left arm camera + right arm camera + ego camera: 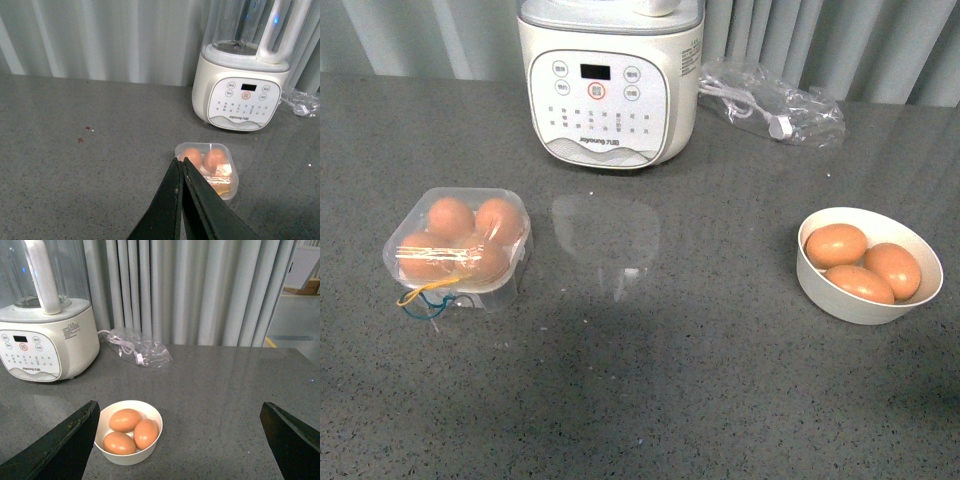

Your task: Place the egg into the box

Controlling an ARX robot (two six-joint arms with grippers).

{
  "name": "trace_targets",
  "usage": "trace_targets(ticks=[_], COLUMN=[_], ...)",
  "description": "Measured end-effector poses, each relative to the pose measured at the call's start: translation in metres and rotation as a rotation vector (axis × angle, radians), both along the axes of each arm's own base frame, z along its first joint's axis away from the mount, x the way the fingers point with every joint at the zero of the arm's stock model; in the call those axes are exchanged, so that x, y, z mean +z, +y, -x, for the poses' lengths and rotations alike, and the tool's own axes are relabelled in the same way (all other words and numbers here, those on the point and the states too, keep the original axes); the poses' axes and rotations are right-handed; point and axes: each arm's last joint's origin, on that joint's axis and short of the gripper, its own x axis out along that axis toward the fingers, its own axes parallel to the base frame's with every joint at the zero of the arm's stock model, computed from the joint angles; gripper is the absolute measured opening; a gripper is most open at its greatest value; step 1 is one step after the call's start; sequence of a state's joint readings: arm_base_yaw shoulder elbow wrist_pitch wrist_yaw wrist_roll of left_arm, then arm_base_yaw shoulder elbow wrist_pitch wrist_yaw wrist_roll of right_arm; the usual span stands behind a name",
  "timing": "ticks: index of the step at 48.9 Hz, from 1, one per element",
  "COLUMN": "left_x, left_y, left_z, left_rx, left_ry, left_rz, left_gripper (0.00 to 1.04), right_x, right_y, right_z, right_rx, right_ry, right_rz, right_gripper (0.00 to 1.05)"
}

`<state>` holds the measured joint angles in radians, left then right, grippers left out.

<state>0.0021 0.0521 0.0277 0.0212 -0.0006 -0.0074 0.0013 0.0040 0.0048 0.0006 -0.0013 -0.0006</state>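
Eggs fill all four cells of the box (457, 243), and its clear lid looks to be down over them, so the loading seems close to done; three more eggs lie in the white bowl (868, 264) well apart on the right. Left gripper (181, 161) has its fingers pressed together with nothing between them, held well back from the box on the near side. Right gripper (180, 412) stands wide open and empty, its fingers spread on either side of the bowl in the wrist view, well back from it on the near side.

If another egg (125, 419) is still wanted, the right arm should come forward and down over the top one, close gently across its narrow middle and lift clear of its neighbours. The lid would have to be raised first, probably by the yellow and blue strings (428, 296) at the box's front edge, and no cell looks free. A blender (610, 80) and a bagged cable (772, 102) sit behind, out of the way.
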Motion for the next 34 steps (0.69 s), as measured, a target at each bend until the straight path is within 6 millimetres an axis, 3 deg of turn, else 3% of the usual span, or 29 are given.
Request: trace_targets(ticks=[8,14,34], left_x=[0.0018,0.0017,0.0018], left_y=[0.0,0.0,0.0], left_z=[0.0033,0.0033,0.0033], left_rx=[0.0,0.0,0.0], left_ry=[-0.028,-0.027,-0.028], left_rz=[0.0,0.0,0.0], left_gripper=[0.04,0.28,0.92], right_x=[0.0,0.0,0.0], right_y=[0.0,0.0,0.0], right_z=[0.0,0.0,0.0], right_rx=[0.0,0.0,0.0], right_ry=[0.0,0.0,0.0], right_rz=[0.0,0.0,0.0], right_gripper=[0.97,0.97,0.97])
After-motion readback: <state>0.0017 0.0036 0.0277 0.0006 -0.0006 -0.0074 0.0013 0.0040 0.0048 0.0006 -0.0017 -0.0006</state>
